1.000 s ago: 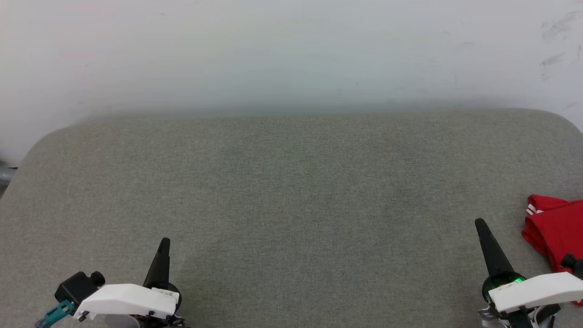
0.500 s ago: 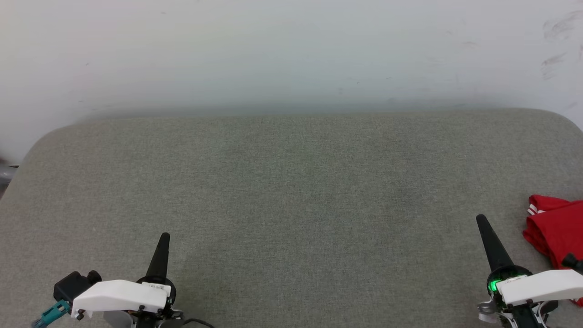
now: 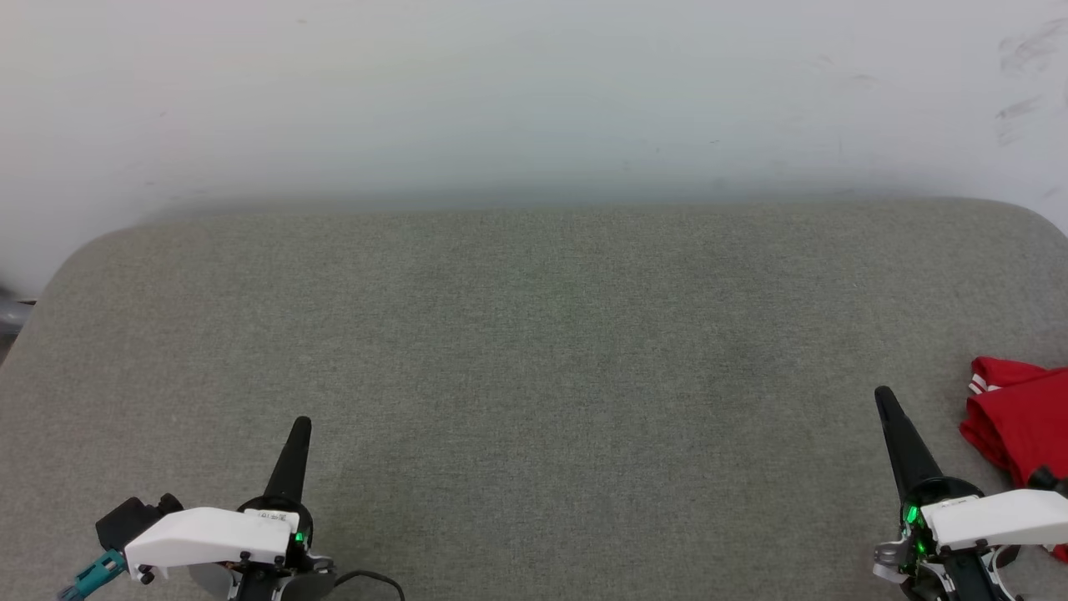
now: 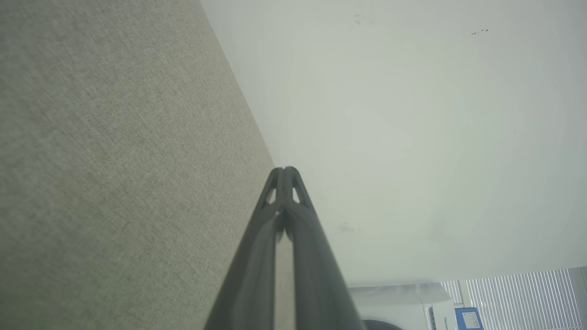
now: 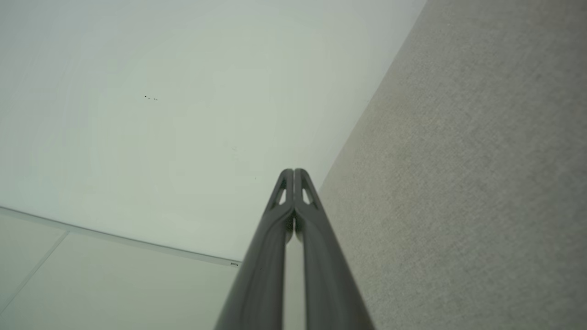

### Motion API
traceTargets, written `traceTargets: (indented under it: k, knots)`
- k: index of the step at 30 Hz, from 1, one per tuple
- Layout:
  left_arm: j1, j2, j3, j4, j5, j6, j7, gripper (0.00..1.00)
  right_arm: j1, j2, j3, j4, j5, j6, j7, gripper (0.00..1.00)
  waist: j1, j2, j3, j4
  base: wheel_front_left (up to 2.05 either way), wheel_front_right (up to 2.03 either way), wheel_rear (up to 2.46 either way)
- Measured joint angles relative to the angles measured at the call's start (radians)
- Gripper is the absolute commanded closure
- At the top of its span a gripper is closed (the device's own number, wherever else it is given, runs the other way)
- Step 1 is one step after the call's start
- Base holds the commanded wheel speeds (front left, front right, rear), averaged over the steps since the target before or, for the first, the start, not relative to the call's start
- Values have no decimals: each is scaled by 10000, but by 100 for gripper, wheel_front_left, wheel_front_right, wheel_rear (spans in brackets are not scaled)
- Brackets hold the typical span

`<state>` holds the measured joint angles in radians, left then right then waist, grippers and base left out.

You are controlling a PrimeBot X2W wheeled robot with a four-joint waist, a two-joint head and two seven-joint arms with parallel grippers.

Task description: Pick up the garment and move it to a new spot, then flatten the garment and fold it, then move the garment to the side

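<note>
The garment (image 3: 1020,417), bright red with a bit of white-striped trim, lies bunched at the right edge of the grey padded surface (image 3: 534,334), partly cut off by the head view's edge. My right gripper (image 3: 882,396) stands just left of it, apart from the cloth, shut and empty; its fingertips (image 5: 293,173) press together in the right wrist view. At the lower left my left gripper (image 3: 301,424) is shut too, holding nothing, and its closed fingertips (image 4: 285,170) show in the left wrist view.
A pale wall (image 3: 534,92) rises right behind the padded surface's far edge. The surface has rounded corners at the back left and back right. A white appliance (image 4: 403,307) and window blinds (image 4: 518,298) appear in the left wrist view.
Both grippers have slid slightly up the head view, the fingers pointing further forward. The garment lies as before.
</note>
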<state>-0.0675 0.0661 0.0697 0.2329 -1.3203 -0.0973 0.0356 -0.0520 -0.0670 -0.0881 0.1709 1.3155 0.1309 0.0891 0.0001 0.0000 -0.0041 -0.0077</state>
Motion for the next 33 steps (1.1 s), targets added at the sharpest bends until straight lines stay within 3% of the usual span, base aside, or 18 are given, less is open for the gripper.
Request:
traceTargets:
  k: [33]
  knots:
    - [-303, -128, 366, 107, -2414, -259, 673, 100, -430, 86, -171, 617, 2479, 0, 169, 100, -1, 0, 59, 63, 0, 0, 0]
